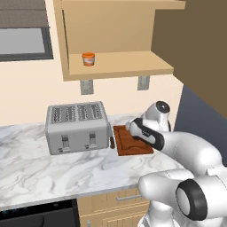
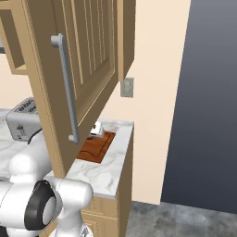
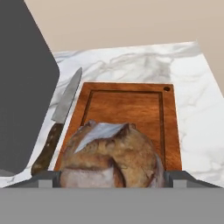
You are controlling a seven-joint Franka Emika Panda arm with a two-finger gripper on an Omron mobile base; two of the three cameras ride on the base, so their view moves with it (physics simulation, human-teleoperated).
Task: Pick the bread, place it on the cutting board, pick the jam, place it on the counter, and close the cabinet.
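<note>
The bread [image 3: 111,157], a lumpy brown loaf, sits between my gripper's [image 3: 111,181] two finger tips, which press on its sides. It is over the near end of the reddish-brown cutting board [image 3: 127,105]; I cannot tell whether it rests on it. The board [image 1: 133,144] lies on the marble counter [image 1: 44,164], right of the toaster, with my hand low over its near end. The orange jam [image 1: 88,58] jar stands on the shelf of the open cabinet [image 1: 115,66]. The cabinet's door [image 2: 88,60] swings out toward me, its bar handle [image 2: 67,88] facing the right base camera.
A silver toaster [image 1: 77,126] stands left of the board. Between toaster and board lies a knife [image 3: 61,118] with a wooden handle. The counter ends just right of the board [image 2: 95,147], beside a dark wall panel [image 2: 208,102]. Drawers [image 1: 115,199] run below.
</note>
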